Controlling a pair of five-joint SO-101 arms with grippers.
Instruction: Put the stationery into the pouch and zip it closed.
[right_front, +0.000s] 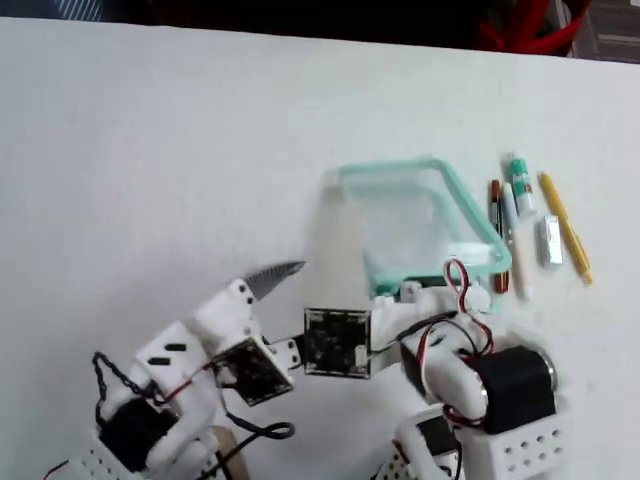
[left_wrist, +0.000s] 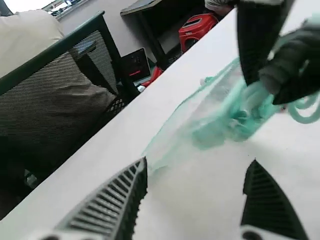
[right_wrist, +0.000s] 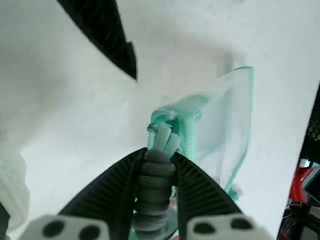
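A clear pouch (right_front: 415, 215) with teal edging is held up off the white table; I see nothing inside it. The stationery lies just right of it: a brown pen (right_front: 497, 225), a green-and-white tube (right_front: 520, 185), a yellow pencil (right_front: 565, 228) and a small white piece (right_front: 548, 242). My right gripper (right_wrist: 160, 152) is shut on the pouch's zipper pull cord (right_wrist: 162, 137) at the pouch's near corner. The pouch (right_wrist: 220, 125) stretches away from it. My left gripper (left_wrist: 199, 162) stands open just left of the pouch (left_wrist: 215, 115), holding nothing; one dark finger (right_front: 275, 278) points at it.
The table's far edge (right_front: 300, 38) runs along the back, with a dark mesh chair (left_wrist: 65, 100) and a red object (left_wrist: 197, 27) beyond it. Bare tabletop spreads to the left and behind the pouch. Both arm bases crowd the near edge.
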